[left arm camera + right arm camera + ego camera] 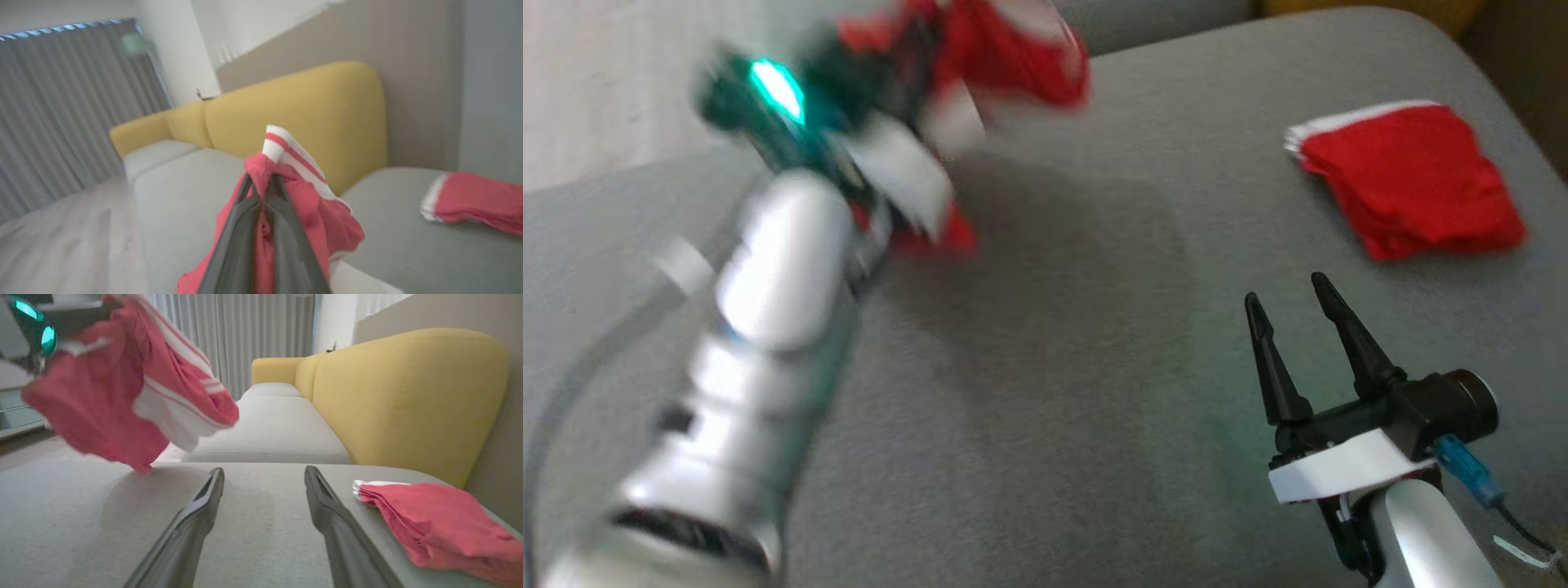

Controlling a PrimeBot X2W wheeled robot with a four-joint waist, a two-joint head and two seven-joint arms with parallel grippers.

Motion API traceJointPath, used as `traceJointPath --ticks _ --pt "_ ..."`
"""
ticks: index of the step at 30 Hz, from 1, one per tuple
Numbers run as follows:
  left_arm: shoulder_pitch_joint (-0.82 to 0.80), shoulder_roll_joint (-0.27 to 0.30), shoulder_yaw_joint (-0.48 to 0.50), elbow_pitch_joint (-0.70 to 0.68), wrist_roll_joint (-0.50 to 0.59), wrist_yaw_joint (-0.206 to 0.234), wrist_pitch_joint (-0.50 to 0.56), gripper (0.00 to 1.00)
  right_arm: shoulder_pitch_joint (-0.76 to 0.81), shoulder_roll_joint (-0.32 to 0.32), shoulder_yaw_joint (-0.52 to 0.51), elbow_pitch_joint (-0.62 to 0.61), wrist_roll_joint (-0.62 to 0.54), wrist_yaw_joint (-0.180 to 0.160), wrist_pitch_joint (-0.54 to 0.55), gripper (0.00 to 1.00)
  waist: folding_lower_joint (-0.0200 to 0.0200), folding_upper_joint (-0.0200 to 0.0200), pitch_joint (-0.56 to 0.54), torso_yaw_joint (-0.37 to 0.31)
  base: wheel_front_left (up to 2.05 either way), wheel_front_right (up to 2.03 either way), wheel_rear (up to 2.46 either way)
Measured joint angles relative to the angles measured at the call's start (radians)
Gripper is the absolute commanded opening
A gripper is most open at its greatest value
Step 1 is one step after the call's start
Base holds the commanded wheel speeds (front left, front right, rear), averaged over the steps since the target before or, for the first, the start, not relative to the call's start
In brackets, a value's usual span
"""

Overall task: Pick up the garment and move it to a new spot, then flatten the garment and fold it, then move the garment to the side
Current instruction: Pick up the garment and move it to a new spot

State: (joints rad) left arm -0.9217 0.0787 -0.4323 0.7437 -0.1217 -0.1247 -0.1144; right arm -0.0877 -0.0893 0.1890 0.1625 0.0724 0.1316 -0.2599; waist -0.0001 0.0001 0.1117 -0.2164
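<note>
Holds the red garment (318, 220) pinched in the shut left tool (261, 181), lifted over the grey sofa seat (1054, 392), likely for the carry to a new spot, with the right tool (1284, 290) spread apart and empty near the folded red pile (1413, 180), ready to help.

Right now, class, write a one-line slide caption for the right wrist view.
Open right gripper above the grey cushion, a red-and-white garment dangling at left, a folded red garment lying at right.
</note>
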Motion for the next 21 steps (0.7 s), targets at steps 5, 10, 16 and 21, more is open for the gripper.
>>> traceJointPath --ticks 5,10,16,21 --pt "0.185 -0.032 -0.071 0.048 0.0 0.002 -0.049 0.0 0.0 0.016 0.007 0.002 0.015 0.0 0.0 1.0 0.0001 0.0 0.037 -0.05 0.0 0.0 0.0" --pt "0.355 -0.034 -0.119 0.068 -0.006 0.086 -0.135 1.0 -0.006 0.029 0.022 0.019 0.025 0.0 0.0 1.0 0.0004 0.0 0.088 -0.075 0.0 0.0 0.0" --pt "0.571 -0.035 -0.133 -0.241 -0.111 0.189 -0.138 1.0 0.006 0.032 -0.032 0.05 0.025 0.0 0.0 1.0 0.0003 0.0 0.073 -0.031 0.0 0.0 0.0" --pt "0.802 -0.03 -0.046 -0.405 -0.115 0.253 -0.138 1.0 0.095 0.033 -0.058 0.068 0.026 0.0 0.001 1.0 0.0 0.0 -0.009 0.031 0.0 0.0 0.0"
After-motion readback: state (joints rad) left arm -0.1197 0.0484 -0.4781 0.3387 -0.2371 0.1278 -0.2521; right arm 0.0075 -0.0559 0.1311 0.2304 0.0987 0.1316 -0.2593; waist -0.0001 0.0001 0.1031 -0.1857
